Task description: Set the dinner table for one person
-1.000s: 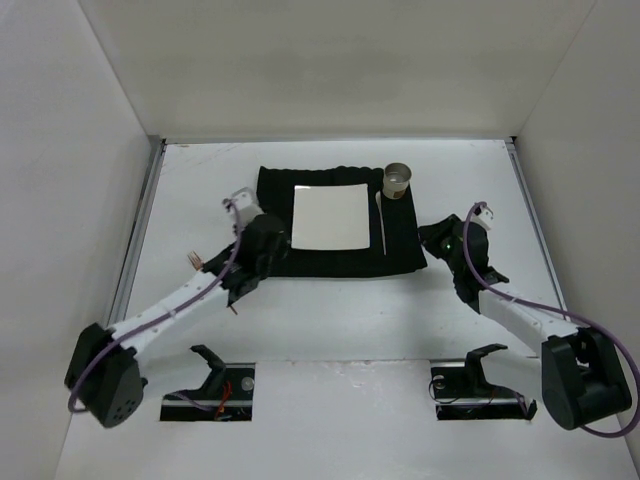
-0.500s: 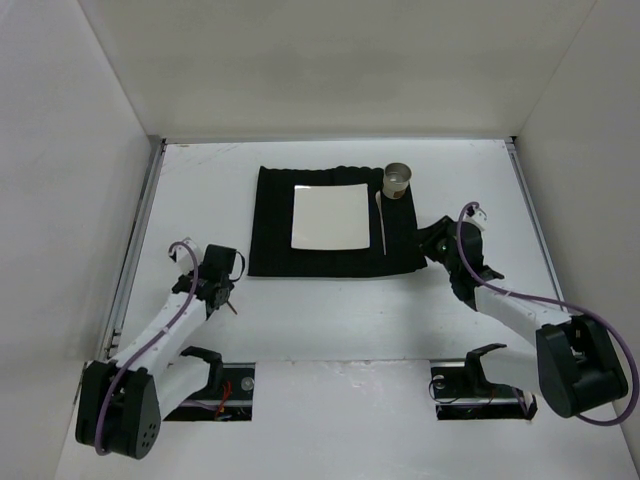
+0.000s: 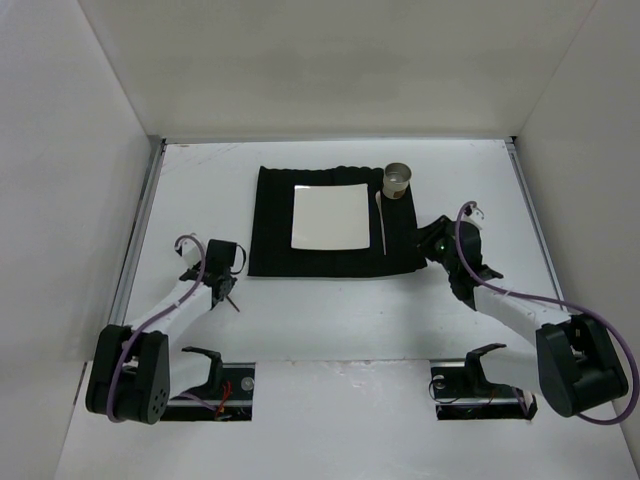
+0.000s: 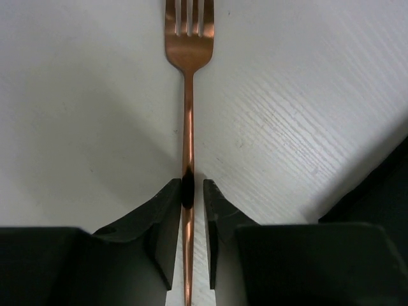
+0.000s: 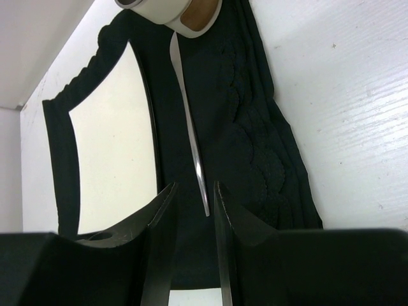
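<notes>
Two hands, one busy: the left hand (image 4: 190, 191) is closing on the fork (image 4: 189, 95) by its handle, low over bare counter (image 4: 287, 95) just left of the mat (image 3: 270, 225). Right hand (image 5: 193, 191) hangs narrow and empty over the mat's right edge, near the knife (image 5: 191, 127). Plate (image 3: 330, 217), knife and cup (image 3: 397, 180) sit on the mat; the fork, I judge, is all that is left, to go beside the plate

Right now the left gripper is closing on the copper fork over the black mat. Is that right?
Not quite. The left gripper is closing on the copper fork, but over the bare white dinner table, not over the black mat, which lies off to one side. The left wrist view shows this.
</notes>
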Robot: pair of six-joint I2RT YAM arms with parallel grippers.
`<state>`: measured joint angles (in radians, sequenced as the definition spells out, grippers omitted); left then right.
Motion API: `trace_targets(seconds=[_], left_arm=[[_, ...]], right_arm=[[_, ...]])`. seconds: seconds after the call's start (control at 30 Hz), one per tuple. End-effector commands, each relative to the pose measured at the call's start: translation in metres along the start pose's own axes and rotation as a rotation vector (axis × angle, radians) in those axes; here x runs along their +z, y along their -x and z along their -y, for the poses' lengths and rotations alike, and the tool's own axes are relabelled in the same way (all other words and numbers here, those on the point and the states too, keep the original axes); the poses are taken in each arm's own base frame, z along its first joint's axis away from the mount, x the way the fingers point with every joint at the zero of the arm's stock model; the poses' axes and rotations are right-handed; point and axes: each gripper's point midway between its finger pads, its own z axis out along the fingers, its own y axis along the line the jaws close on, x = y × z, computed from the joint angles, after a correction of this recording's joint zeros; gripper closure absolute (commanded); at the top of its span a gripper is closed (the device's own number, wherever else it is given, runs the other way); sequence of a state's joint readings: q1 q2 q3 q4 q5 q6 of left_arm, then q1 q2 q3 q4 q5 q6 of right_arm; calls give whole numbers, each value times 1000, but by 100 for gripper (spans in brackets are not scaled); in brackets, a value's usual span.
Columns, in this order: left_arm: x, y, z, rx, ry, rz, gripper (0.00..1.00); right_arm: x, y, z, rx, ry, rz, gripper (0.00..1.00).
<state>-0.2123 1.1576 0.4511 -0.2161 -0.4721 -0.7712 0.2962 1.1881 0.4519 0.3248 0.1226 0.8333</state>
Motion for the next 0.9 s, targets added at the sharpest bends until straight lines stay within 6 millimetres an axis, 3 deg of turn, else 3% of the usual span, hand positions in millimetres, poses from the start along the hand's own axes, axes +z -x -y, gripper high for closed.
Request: trace_targets(seconds=[0.0, 0.13, 0.27, 0.43, 0.63, 0.7, 0.87], left_arm=[[4, -11, -2, -2, -11, -45, 87], [3, -6, -4, -25, -11, -41, 97], [-20, 33, 16, -33, -92, 106, 100], [-61, 67, 79, 111, -219, 246, 100], [-81, 59, 172, 455, -357, 278, 98], [-79, 61, 191, 517, -355, 303, 98], [-48, 60, 220, 603, -330, 284, 97]], right_arm=[[-2, 20, -29, 7, 93, 57, 66], [-8, 27, -31, 10, 99, 88, 65], [-5, 24, -30, 12, 97, 72, 65], [-2, 22, -28, 15, 86, 66, 65], [-2, 23, -28, 14, 84, 71, 65], [-4, 26, -28, 11, 85, 84, 65], [-2, 23, -26, 12, 80, 75, 65]])
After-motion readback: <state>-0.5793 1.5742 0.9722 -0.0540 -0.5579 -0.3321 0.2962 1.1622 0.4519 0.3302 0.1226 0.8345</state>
